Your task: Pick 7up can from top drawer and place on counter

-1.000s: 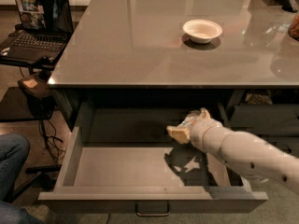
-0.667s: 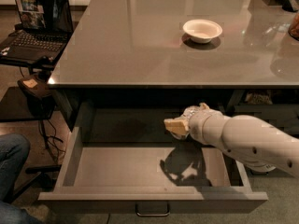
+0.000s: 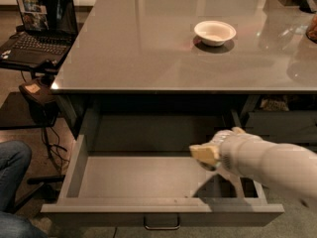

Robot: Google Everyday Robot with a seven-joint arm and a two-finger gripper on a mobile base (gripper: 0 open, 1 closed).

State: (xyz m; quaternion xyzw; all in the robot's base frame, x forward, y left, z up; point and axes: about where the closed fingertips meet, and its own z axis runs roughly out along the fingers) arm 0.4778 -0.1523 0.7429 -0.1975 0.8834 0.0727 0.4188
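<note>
Glossy grey counter (image 3: 148, 48) across upper half of frame, lamp glare on surface. Below it, lower centre: top drawer (image 3: 133, 176) pulled wide open, flat grey floor, low side walls, front edge toward bottom of frame. White arm (image 3: 275, 165) entering from lower right, slanting over right part of drawer. Upper left: open laptop (image 3: 43, 14) on black stand, screen lit. Lower left corner: knee in blue jeans (image 3: 11, 165). White bowl (image 3: 215, 32) upright on counter, upper right of centre, well apart from counter's near edge. Gripper (image 3: 203, 154) at arm's tip, tan-padded, hovering above drawer floor right of centre, lower than counter's edge; grip clenched or released: cannot tell. Dark shadow (image 3: 218, 188) on floor beneath it. Curved metal handle (image 3: 162, 226) on drawer front, bottom centre. 7up can: hidden or too blurred to place; within gripper or not, cannot tell.
</note>
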